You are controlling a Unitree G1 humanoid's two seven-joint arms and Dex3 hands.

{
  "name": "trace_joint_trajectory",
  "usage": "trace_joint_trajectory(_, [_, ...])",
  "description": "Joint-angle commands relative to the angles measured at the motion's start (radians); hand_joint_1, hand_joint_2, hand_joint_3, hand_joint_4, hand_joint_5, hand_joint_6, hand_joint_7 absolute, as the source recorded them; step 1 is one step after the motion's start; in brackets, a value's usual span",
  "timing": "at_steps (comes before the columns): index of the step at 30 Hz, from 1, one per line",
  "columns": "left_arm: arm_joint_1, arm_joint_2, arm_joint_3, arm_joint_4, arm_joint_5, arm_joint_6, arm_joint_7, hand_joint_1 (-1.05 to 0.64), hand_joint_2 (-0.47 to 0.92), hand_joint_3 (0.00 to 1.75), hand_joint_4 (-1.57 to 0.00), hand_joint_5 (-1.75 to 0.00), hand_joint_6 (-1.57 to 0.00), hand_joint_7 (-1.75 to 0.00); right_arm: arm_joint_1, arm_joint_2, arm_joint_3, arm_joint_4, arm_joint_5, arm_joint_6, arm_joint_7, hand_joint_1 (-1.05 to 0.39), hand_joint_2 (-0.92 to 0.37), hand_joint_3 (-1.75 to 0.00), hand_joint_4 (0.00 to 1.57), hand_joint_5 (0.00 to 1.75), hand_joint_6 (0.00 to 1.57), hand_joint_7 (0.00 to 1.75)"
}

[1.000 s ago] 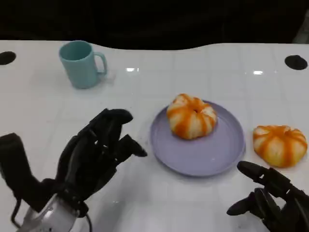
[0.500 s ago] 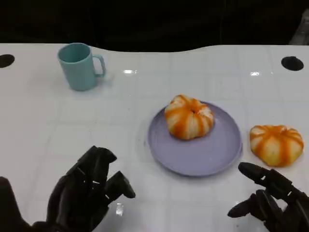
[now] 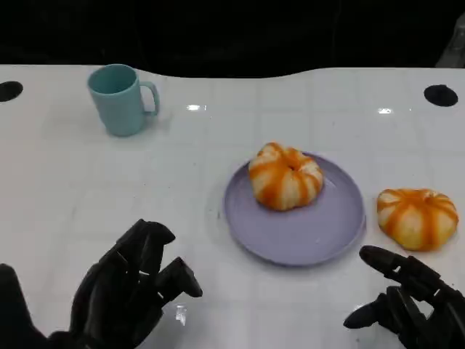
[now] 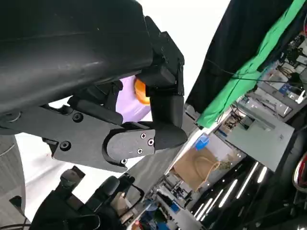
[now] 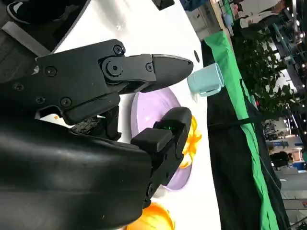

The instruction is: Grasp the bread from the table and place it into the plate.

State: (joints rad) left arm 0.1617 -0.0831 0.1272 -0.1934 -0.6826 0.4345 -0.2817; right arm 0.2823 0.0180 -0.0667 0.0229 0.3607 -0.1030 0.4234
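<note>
Bread (image 3: 418,218): round orange-and-white striped bun, no evident long axis, dimpled top facing up; lies on the white table (image 3: 65,189) just beside the plate's right rim. No writing visible.
Plate (image 3: 294,211): lilac, round, carrying a second striped bun (image 3: 285,175) on its far part.
Right hand (image 3: 410,305): near the bread, fingers apart, empty.
Left hand (image 3: 127,291): near edge, fingers loosely curled but apart, empty.
Mug (image 3: 120,98): teal, upright, far left, handle to the right.

We see the left robot hand (image 3: 134,291) low with fingers loosely curled, holding nothing; the right robot hand (image 3: 410,302) likewise spread and unladen.
</note>
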Motion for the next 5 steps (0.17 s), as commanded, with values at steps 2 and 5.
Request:
trace_joint_trajectory(2, [-0.019, 0.02, 0.008, 0.02, 0.012, -0.031, -0.017, -0.52, 0.92, 0.47, -0.76, -1.75, -0.55, -1.75, -0.009, -0.013, -0.011, 0.006, 0.007, -0.006, 0.003, -0.75, -0.92, -0.33, 0.71, 1.1, 0.93, 0.34])
trace_joint_trajectory(5, [-0.022, 0.023, 0.005, 0.028, 0.017, -0.042, -0.02, -0.51, 0.92, 0.47, -0.76, -1.75, -0.55, -1.75, -0.011, -0.014, -0.011, 0.011, 0.003, -0.011, 0.003, -0.75, -0.92, -0.33, 0.7, 1.1, 0.93, 0.34])
